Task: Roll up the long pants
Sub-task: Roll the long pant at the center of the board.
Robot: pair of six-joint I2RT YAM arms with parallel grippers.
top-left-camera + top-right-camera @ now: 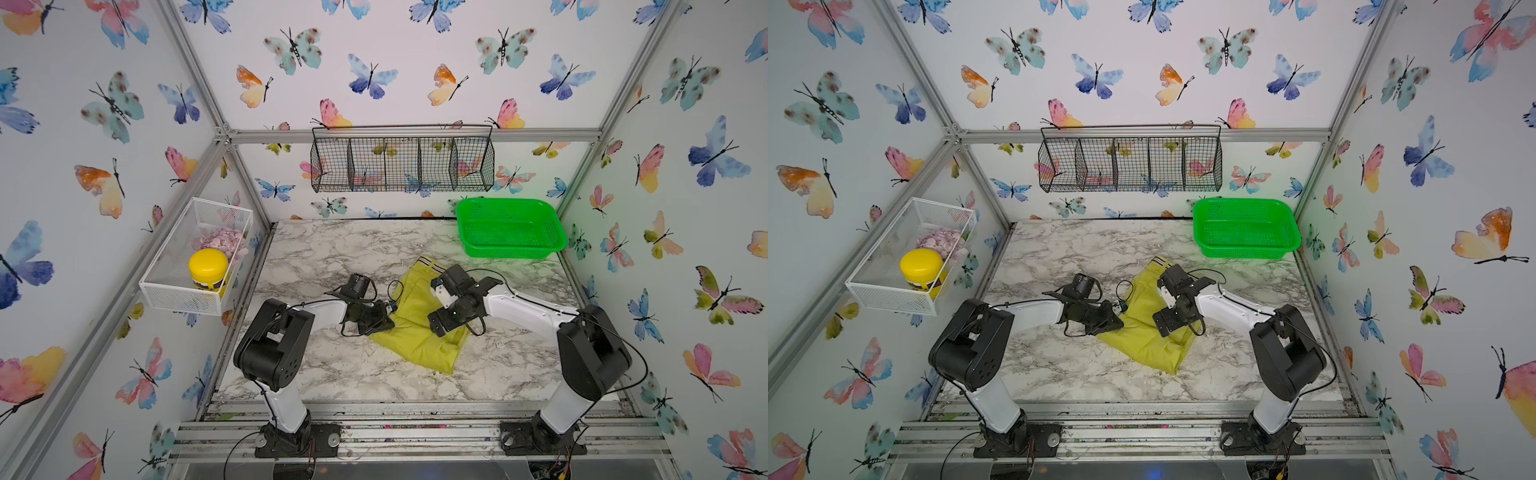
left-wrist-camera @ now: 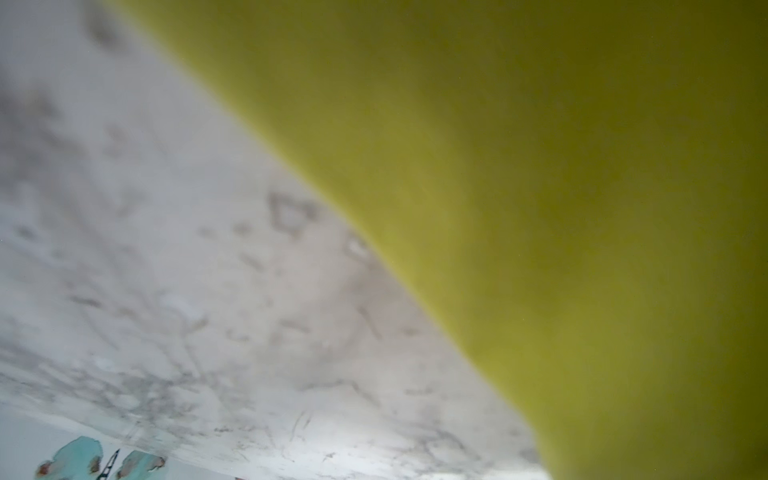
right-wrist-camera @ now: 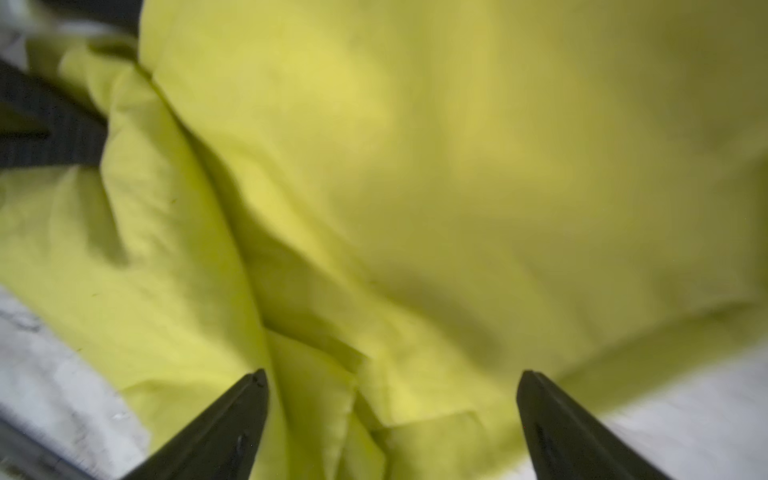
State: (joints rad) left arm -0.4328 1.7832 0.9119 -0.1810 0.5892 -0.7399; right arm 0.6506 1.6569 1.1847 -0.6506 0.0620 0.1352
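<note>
Two tools are shown at the long pants (image 1: 415,336), which lie loosely folded near the middle of the counter (image 1: 332,249). The left tool (image 1: 388,312) is closed, apparently on the cloth's edge; the right tool (image 3: 392,376) is spread open above the cloth. Rolling is judged barely begun, so a grip by the right tool is called for next.

The long pants (image 1: 411,340) are yellow-green cloth, lying as a loose, folded-over heap near the middle of the table (image 1: 332,257), slightly toward 3 o'clock. In both top views the black-and-white striped waistband (image 1: 1160,262) sticks out at the heap's 12 o'clock end, and a folded corner reaches toward 6 o'clock. In the right wrist view the fabric shows soft creases and overlapping layers, folded rather than rolled.
</note>
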